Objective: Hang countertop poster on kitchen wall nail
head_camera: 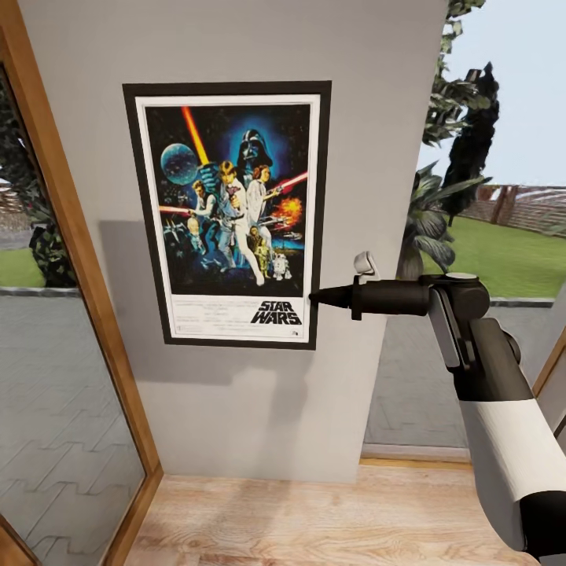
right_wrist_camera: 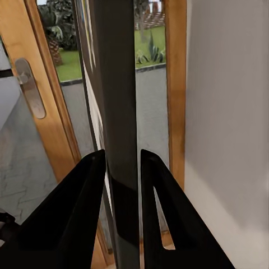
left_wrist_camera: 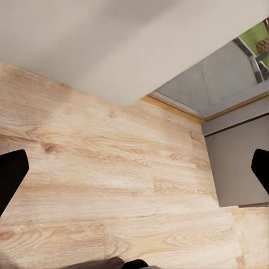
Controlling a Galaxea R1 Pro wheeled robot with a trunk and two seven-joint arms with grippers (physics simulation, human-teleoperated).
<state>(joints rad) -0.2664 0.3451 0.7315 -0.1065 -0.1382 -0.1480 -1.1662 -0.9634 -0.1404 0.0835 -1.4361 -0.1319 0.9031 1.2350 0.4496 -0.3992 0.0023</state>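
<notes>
The robot's right arm (head_camera: 503, 409) rises from the lower right of the head view, bends at the wrist and stretches level toward the left. The right gripper (head_camera: 321, 298) is closed on the right edge of the poster (head_camera: 228, 212), near its lower corner. In the right wrist view both black fingers (right_wrist_camera: 84, 213) press the thin frame edge between them. The left gripper (left_wrist_camera: 134, 168) points down, its fingertips (left_wrist_camera: 11, 174) spread wide apart.

Black-framed, white-bordered poster (head_camera: 228, 214) with dark blue artwork; pale grey wall (head_camera: 377, 118); light wood-grain floor (left_wrist_camera: 101, 185).
</notes>
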